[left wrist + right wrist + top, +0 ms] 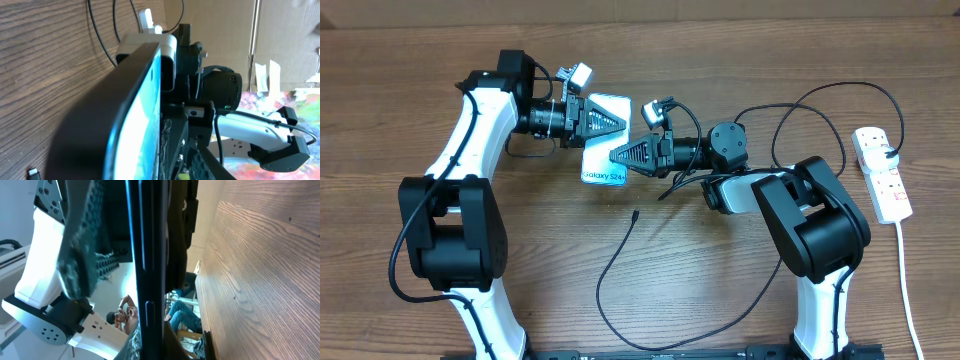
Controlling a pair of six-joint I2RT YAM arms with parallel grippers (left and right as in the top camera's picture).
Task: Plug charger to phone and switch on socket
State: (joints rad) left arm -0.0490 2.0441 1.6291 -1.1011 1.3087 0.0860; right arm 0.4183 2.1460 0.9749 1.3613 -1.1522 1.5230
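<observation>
The left gripper [620, 119] reaches over the far end of the phone [602, 168] – whether its jaws actually clamp it, I cannot tell. The phone sits left of centre, off the table [720, 270], screen up, long axis running far to near, with the "Galaxy S24" end toward the robot. The right gripper [614, 156] is pinched closed on its right edge. The charger [633, 215] lies loose, its plug tip just short of the phone's near end. The socket [882, 172] lies at the far right.

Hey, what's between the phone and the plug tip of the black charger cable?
Nothing but bare wooden table. In the overhead view, the stretch from the phone down to the charger plug tip holds no other object.
</observation>
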